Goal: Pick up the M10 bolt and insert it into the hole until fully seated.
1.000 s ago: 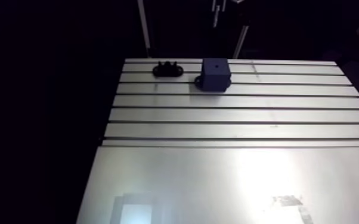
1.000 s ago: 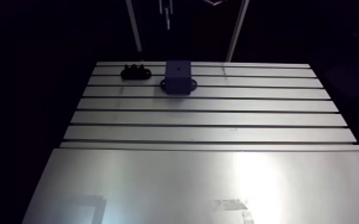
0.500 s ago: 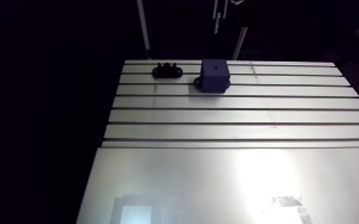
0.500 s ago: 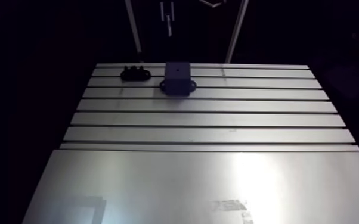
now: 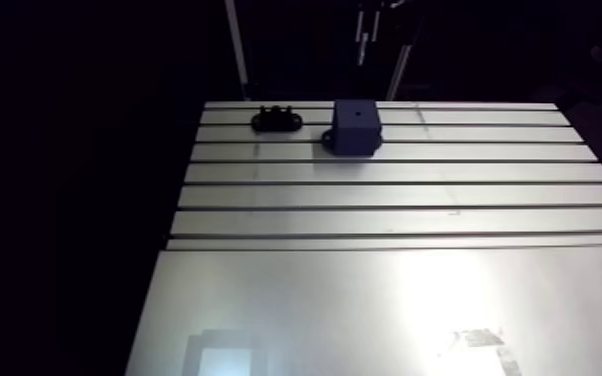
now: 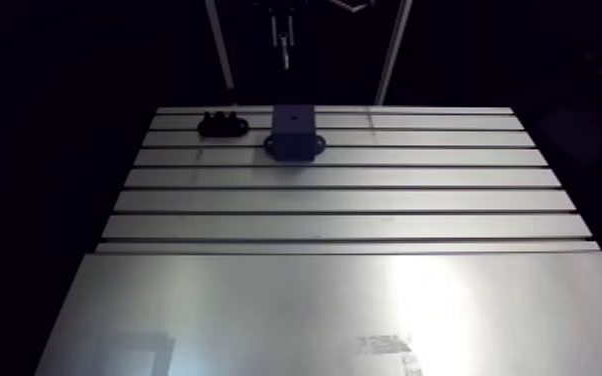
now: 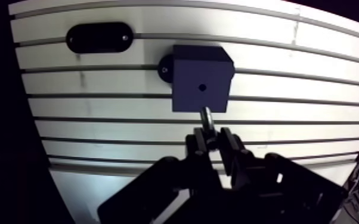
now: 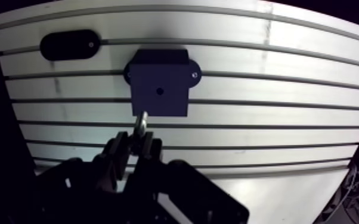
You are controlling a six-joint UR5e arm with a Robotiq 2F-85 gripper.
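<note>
Holding M10 bolt, pinched between my narrow-set fingers, shank leading so it can enter; hole, atop dark block on worktop, sits at twelve o'clock of bolt tip.

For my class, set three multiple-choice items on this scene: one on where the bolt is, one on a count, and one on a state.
1. Where is the bolt?
A fully seated
B gripped between the jaws, outside the hole
C lying loose

2. How many dark things stand on the table?
A one
B two
C four

3. The hole in the top of the block is:
A empty
B filled
C taped over

Answers:
1 B, the bolt sticks out from the jaws.
2 B, only the block and an oval holder stand there.
3 A, the hole shows as an open dark dot.
</note>
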